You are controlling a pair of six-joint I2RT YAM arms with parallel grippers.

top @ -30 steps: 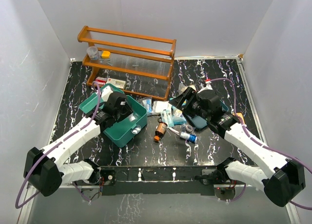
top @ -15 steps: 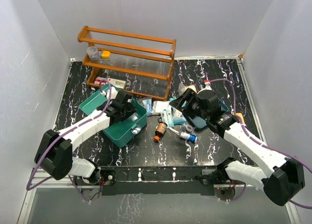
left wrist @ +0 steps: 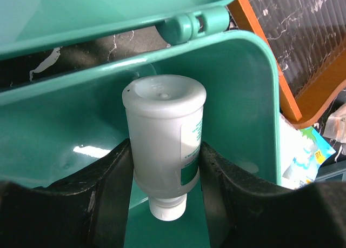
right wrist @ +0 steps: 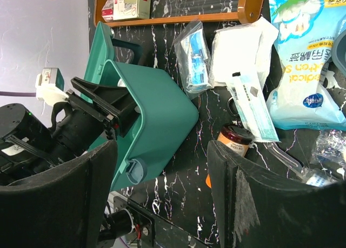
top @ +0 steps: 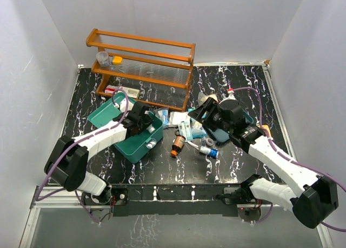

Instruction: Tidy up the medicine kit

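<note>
**Left gripper (left wrist: 165, 169) down in the medicine kit (left wrist: 254, 96), clamped on a white bottle (left wrist: 165, 124)**

Closed on the bottle from both sides, one dark finger pressed to each flank. Green print on the bottle's label. Flat base toward the wrist, narrow cap end pointing away. Held within the kit's open box, teal walls on all sides, with the hinge and the raised lid just beyond the base.

From above: medicine kit (top: 132, 146) on the left half of the black marbled table (top: 227, 80), just in front of the wooden rack (top: 141, 69). Lid (top: 101, 114) thrown open to the back-left, small clear latch (top: 153, 144) on the near wall. Left gripper (top: 141, 119) reaching in over the rim.

Right gripper (right wrist: 162, 188): fingers spread wide, nothing between them, poised above the loose clutter right of the kit. Below it an amber bottle (right wrist: 233, 141) lying near the kit's corner, a long flat sachet (right wrist: 251, 105) beside that, a blue-and-white pouch (right wrist: 303, 69) further right. Small clear packet with blue contents (right wrist: 194, 56) near the rack's foot. Red-and-white carton (right wrist: 127, 4) tucked under the rack.
</note>
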